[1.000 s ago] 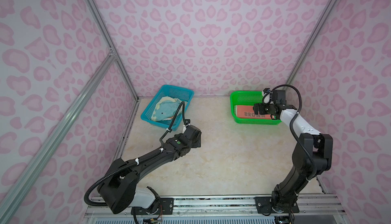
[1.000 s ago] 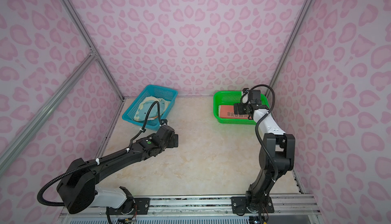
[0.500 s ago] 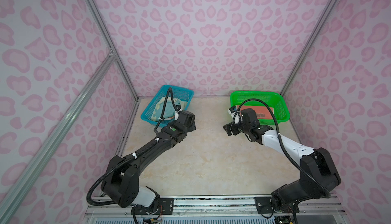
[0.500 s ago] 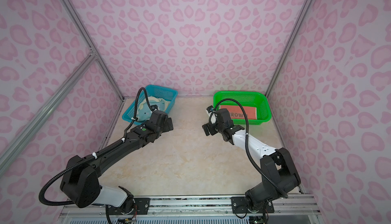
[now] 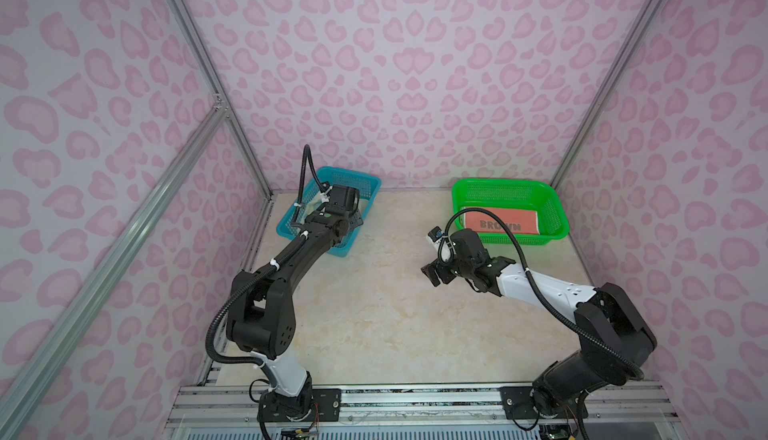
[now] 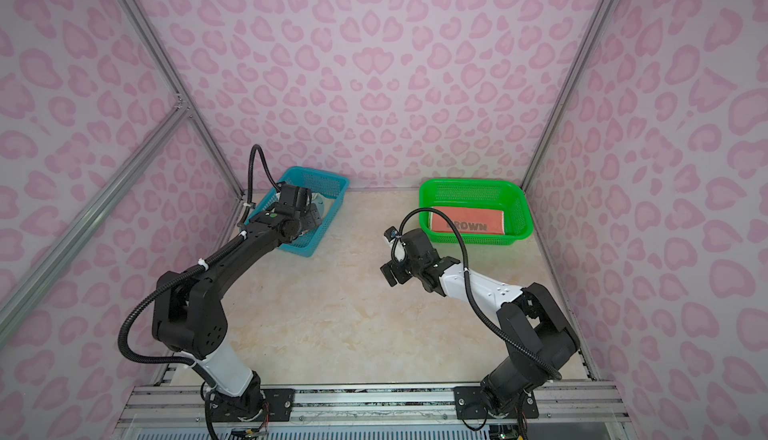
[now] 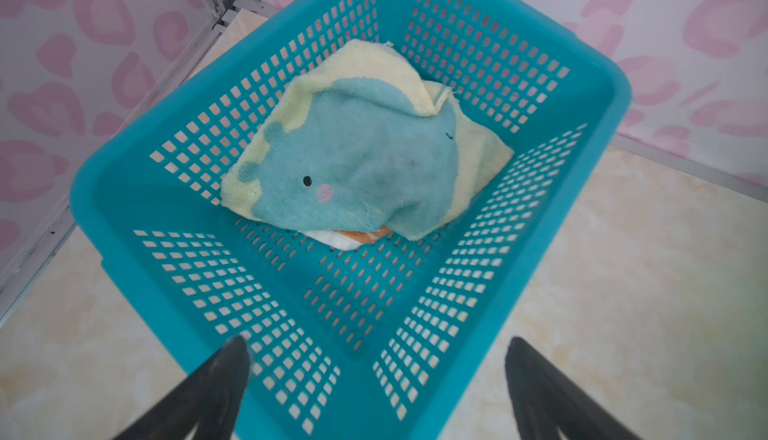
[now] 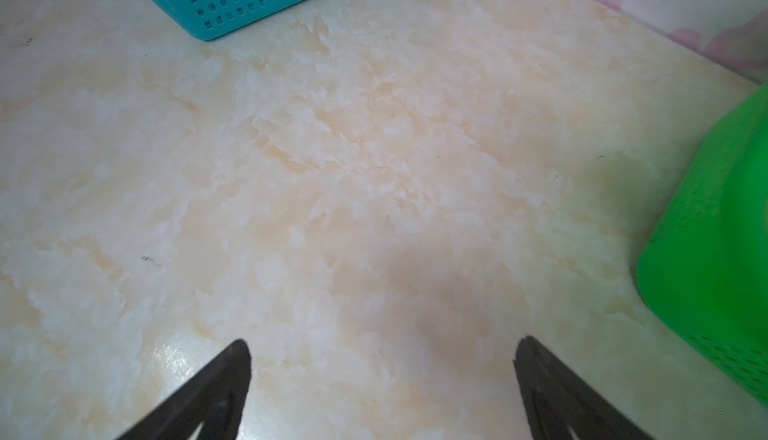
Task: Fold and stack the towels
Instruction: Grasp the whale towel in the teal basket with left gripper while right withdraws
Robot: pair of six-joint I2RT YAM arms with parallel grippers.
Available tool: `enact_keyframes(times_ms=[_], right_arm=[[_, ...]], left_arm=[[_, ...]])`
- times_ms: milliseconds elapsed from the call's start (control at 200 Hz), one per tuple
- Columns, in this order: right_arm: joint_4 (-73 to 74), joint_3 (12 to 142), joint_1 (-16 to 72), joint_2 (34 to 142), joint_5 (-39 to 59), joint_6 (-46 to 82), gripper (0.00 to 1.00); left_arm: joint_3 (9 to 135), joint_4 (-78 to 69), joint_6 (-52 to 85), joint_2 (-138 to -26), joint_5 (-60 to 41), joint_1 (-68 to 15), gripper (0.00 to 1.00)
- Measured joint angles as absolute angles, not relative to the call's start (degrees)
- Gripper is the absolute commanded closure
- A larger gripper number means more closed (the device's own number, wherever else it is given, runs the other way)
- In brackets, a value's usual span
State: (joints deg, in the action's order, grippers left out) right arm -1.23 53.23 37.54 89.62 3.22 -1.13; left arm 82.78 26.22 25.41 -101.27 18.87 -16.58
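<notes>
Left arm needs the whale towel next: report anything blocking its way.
Nothing visible blocks it. The open left gripper hovers over the blue basket's near corner; the whale towel lies uncovered inside, likely reachable from above.

Whale towel (image 7: 357,168) light-blue and cream; BROWN towel (image 5: 500,223) coral; baskets (image 7: 540,218) teal, green.

The whale towel (image 7: 357,155) is hiding most of an orange-striped towel (image 7: 361,238). A cable (image 6: 451,220) is crossing the lettering on the coral towel (image 6: 478,215).

Two black-and-white arms (image 5: 291,259), ribbed black cables (image 5: 208,344), white cable ties (image 5: 274,262)
</notes>
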Motion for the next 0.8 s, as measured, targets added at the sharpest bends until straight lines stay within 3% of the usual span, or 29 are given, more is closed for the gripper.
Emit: enact_keyframes(times_ms=[470, 800], right_arm=[[-0.4, 48.9, 38.6, 88.7, 2.9, -0.5, 0.01], [0.0, 49.7, 39.2, 91.2, 2.9, 0.6, 0.01]], left_arm=[[99.9, 28.9, 24.6, -120.6, 11.2, -9.9, 0.09], [113.5, 35.0, 22.7, -132.8, 11.1, -9.8, 0.21]])
